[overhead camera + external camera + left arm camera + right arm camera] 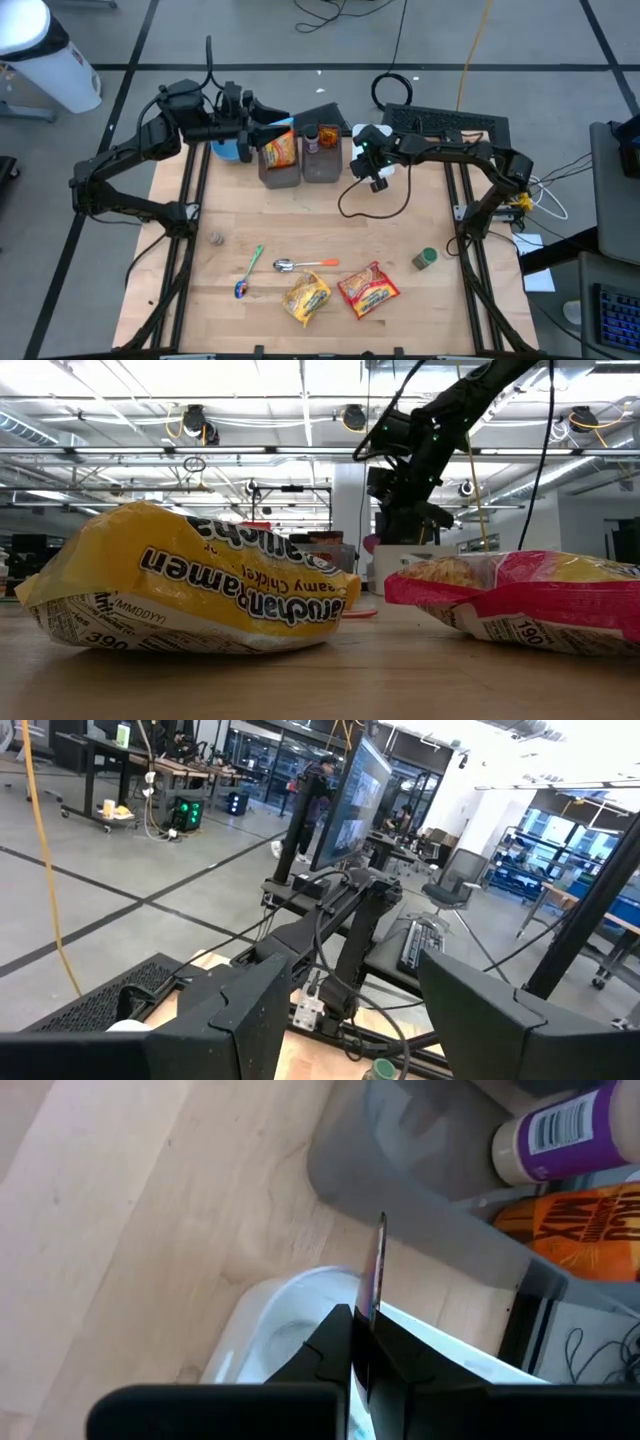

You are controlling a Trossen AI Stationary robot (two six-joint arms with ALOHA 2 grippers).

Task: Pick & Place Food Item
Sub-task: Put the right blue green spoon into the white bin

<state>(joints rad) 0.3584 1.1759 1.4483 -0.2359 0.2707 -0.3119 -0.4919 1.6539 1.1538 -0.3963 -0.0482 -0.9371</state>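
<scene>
Two ramen packets [340, 292] lie at the front of the tabletop [400, 240], not yet picked, while the right pincer [362, 1342], near the grey bins [300, 165], pinches a thin card edge-on and the left pincer [350, 1010] waits partly open.

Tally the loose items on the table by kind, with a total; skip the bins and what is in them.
Ramen packets: 2, yellow and red
Spoons: 2, orange-handled and green-handled
Small green-lidded jar: 1
Small round item, too small to identify: 1
Total: 6
</scene>
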